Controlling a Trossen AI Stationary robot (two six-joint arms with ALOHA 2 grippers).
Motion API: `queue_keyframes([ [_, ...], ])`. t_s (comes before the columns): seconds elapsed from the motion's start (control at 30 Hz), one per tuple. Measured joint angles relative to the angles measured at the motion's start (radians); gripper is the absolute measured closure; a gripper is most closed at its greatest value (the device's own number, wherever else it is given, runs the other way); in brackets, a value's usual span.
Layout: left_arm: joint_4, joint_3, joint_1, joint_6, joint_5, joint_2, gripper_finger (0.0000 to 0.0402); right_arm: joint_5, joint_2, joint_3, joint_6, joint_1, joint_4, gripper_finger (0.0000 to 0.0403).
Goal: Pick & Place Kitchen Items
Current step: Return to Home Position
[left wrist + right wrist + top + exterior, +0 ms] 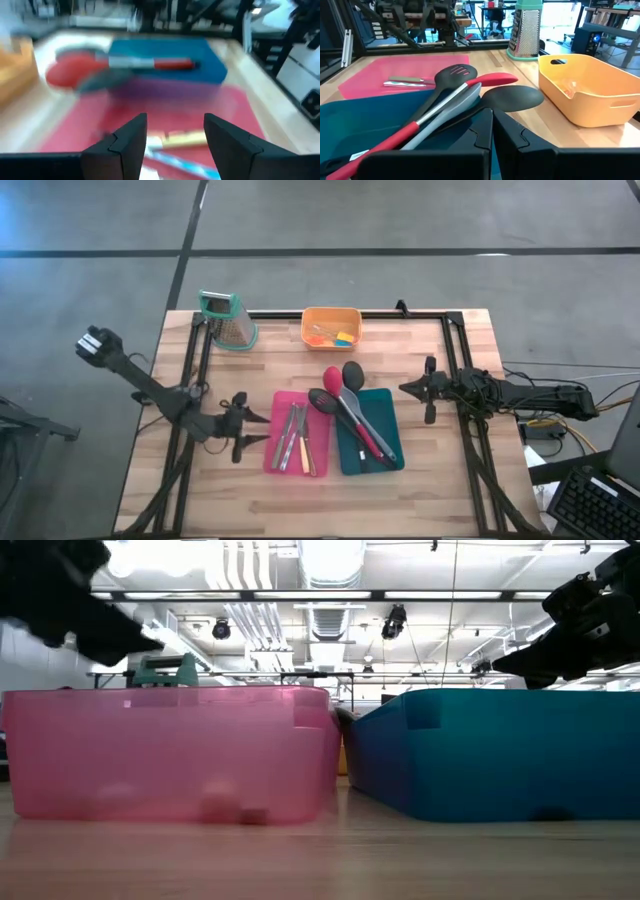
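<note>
Four long-handled utensils (355, 415) lie in the teal bin (386, 405), just beside the clenched right pincer (410, 388), and slim knives (295, 438) lie in the pink bin (285, 402), just beside the released left pincer (255, 427).

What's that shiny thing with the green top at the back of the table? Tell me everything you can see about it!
It is a metal box grater with a teal handle on top and a teal rim around its foot. Its silvery sides are covered with little grating holes. It stands upright on the wooden table, near the far left corner, to the left of the orange bin, with a gap between them. Only the table touches it.
</note>
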Motion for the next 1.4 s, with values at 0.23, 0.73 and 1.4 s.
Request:
queue_keyframes([
  [0.23, 0.06, -0.027, 0.087, 0.278, 0.215, -0.123, 0.02, 0.0, 0.0, 0.0, 0.004, 0.0, 0.0, 0.0394],
  [0.73, 0.108, -0.228, 0.373, 0.373, 0.594, -0.475, 0.02, 0.001, 0.0, 0.0, 0.001, 0.0, 0.0, 0.0394],
  [1.4, -0.333, -0.225, 0.474, 0.346, 0.6, -0.75, 0.02, 0.0, 0.001, 0.0, 0.0, 0.0, 0.0, 0.0394],
])
